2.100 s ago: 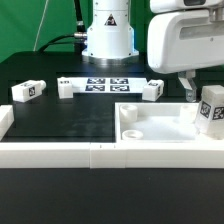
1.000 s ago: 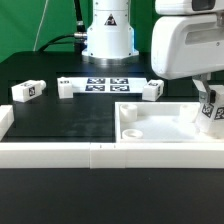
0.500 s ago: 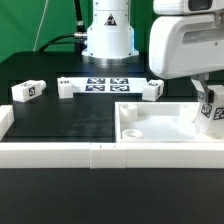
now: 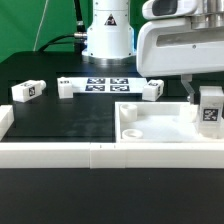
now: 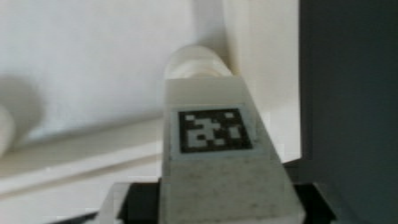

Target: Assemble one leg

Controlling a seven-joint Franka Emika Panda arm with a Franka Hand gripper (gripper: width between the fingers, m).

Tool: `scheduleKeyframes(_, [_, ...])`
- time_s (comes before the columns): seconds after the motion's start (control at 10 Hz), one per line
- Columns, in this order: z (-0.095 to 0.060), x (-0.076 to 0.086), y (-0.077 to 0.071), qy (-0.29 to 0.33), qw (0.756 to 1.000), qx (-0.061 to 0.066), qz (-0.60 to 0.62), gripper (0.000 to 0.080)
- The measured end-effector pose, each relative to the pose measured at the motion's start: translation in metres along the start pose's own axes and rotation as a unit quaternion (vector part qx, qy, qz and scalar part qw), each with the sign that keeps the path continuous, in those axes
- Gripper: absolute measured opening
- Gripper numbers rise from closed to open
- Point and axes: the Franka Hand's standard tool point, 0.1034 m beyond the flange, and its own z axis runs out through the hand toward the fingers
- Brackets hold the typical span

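Toward the counter's near corner on the exterior view's right, end effector (image 5: 217, 205) is closed tight on the leg (image 4: 210, 112) at the tabletop (image 4: 150, 135) corner; likely light, rigid, slick plastic, so grip the flat sides.

Glossy white arm casing (image 4: 180, 45); white domed base (image 4: 107, 38), seemingly silver-banded at the bottom

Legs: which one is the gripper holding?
The leg at the exterior view's far right, upright over the tabletop, in the gripper. The other three legs lie free on the table.
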Motion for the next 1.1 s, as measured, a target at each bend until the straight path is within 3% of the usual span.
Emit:
scheduleKeyframes(0.5, [-0.001,-0.001,0.004,0.003,0.972,0.003,0.233,0.0300])
scheduleKeyframes(0.7, [0.000,-0.004,0.004,0.001,0.945,0.007,0.327,0.0300])
scheduleKeyframes(0.8, [0.001,-0.007,0.003,-0.003,0.912,0.006,0.411,0.0301])
scheduleKeyframes(1.1, [0.003,-0.014,-0.007,-0.019,0.855,0.008,0.518,0.0300])
